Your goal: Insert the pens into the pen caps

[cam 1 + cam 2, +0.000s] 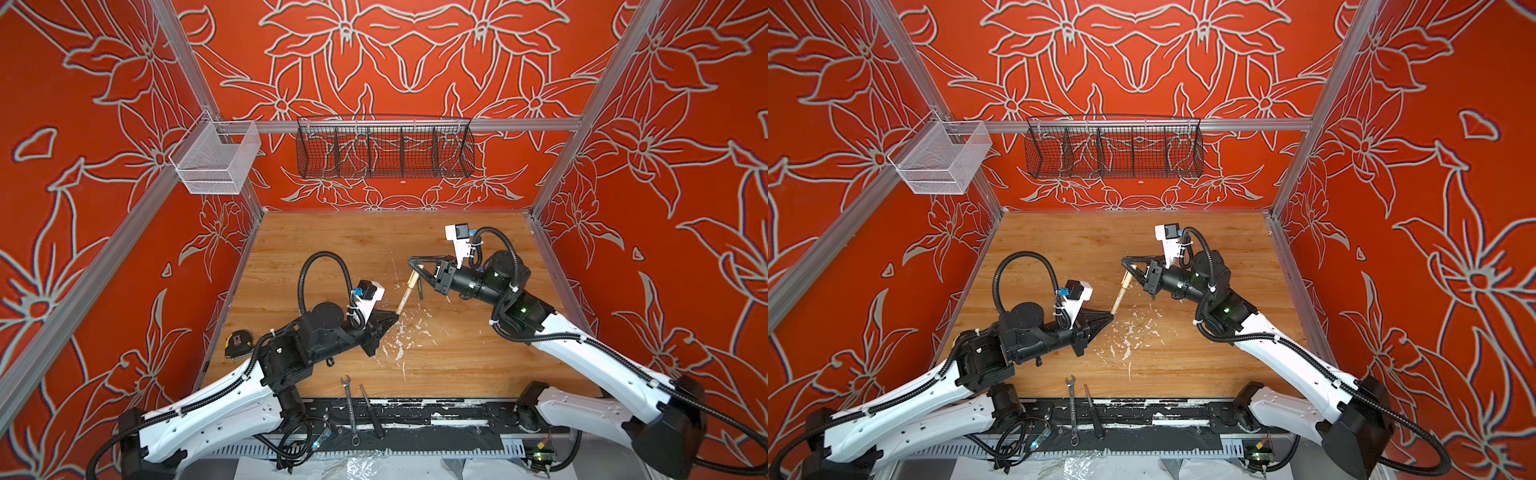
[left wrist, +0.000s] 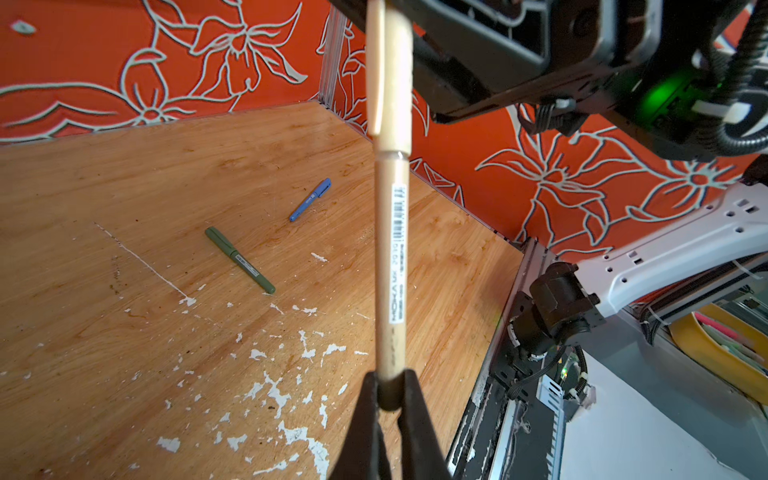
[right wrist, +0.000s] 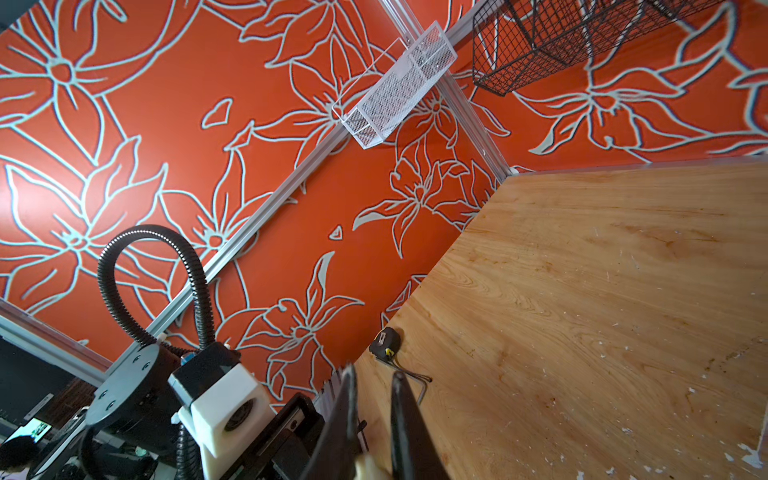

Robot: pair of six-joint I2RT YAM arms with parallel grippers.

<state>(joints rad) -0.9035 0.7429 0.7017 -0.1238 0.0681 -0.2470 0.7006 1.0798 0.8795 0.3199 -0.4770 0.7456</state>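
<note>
A tan pen (image 2: 390,257) hangs in the air between my two grippers over the middle of the table. My left gripper (image 2: 390,380) is shut on its rear end, seen in both top views (image 1: 394,319) (image 1: 1111,318). The tan pen cap (image 2: 390,83) sits over the pen's other end, meeting the barrel at a seam. My right gripper (image 1: 414,262) (image 3: 374,372) is shut on that cap (image 3: 368,469). On the table beyond lie a green pen (image 2: 240,259) and a blue pen (image 2: 311,199), each with its cap on. The green pen (image 1: 420,289) shows under the right gripper.
A tape measure (image 1: 239,343) lies at the table's left edge, with a bent hex key (image 3: 415,382) beside it. A silver wrench (image 1: 349,409) and a black slim tool (image 1: 372,411) lie at the front edge. A white mesh basket (image 1: 216,160) and a black wire basket (image 1: 384,147) hang on the walls.
</note>
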